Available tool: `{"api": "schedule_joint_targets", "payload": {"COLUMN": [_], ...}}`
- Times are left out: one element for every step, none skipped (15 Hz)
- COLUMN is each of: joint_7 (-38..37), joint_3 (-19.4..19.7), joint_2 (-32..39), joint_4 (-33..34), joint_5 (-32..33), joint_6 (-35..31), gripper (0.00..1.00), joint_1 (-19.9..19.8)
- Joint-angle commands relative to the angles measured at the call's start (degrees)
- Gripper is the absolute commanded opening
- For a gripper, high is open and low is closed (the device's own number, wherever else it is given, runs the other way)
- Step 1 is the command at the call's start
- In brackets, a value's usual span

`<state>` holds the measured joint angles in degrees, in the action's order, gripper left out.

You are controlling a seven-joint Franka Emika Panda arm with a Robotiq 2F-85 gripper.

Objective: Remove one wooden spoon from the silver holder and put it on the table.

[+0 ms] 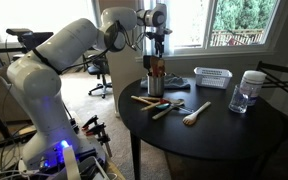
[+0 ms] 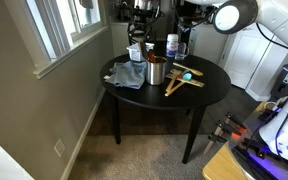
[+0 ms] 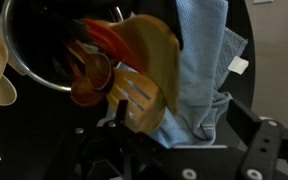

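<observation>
The silver holder (image 1: 155, 84) stands on the black round table (image 1: 219, 135), also seen in the other exterior view (image 2: 156, 72) and at the wrist view's top left (image 3: 29, 55). It holds several utensils; a brown wooden spoon bowl (image 3: 91, 78) shows among yellow and orange spatulas. My gripper (image 1: 156, 45) hangs right above the holder. In the wrist view its fingers (image 3: 184, 116) are spread wide with nothing between them, and the blue cloth (image 3: 199, 70) lies below them.
Brown wooden utensils (image 1: 150, 100) and a pale spoon (image 1: 195, 113) lie on the table beside the holder. A white basket (image 1: 212, 77) and a clear jar (image 1: 248, 92) stand further along. The blue cloth (image 2: 127, 75) lies next to the holder.
</observation>
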<state>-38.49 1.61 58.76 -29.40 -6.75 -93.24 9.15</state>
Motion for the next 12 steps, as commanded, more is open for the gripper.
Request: {"api": "schedule_joint_targets", "payload": {"joint_7": [0.9,0.8,0.6,0.3,-0.1,-0.2,-0.2,-0.2,-0.3,-0.3,-0.2,-0.1], "joint_3": [-1.3,-1.4,-1.6,-1.8,-1.8,-2.0,-2.0,-2.0,-2.1,-2.1,-2.0,-1.9], "joint_2": [-0.6,-0.6,-0.7,-0.8,-0.8,-0.7,-0.7,-0.6,-0.5,-0.5,-0.5,-0.5], "joint_4": [-0.4,-0.3,-0.4,-0.5,-0.6,-0.6,-0.5,-0.3,-0.2,0.0,0.1,0.2], "joint_5": [-1.6,-1.6,-1.7,-1.9,-2.0,-2.2,-2.3,-2.4,-2.4,-2.4,-2.3,-2.2], "joint_6": [3.8,4.6,6.1,7.6,9.5,11.0,12.4,13.4,14.2,14.9,15.1,15.3], "gripper": [1.00,1.00,1.00,1.00,1.00,1.00,1.00,1.00,1.00,1.00,1.00,1.00], "joint_1": [-1.3,-1.4,-1.6,-1.8,-2.0,-2.1,-2.3,-2.4,-2.5,-2.5,-2.5,-2.5]}}
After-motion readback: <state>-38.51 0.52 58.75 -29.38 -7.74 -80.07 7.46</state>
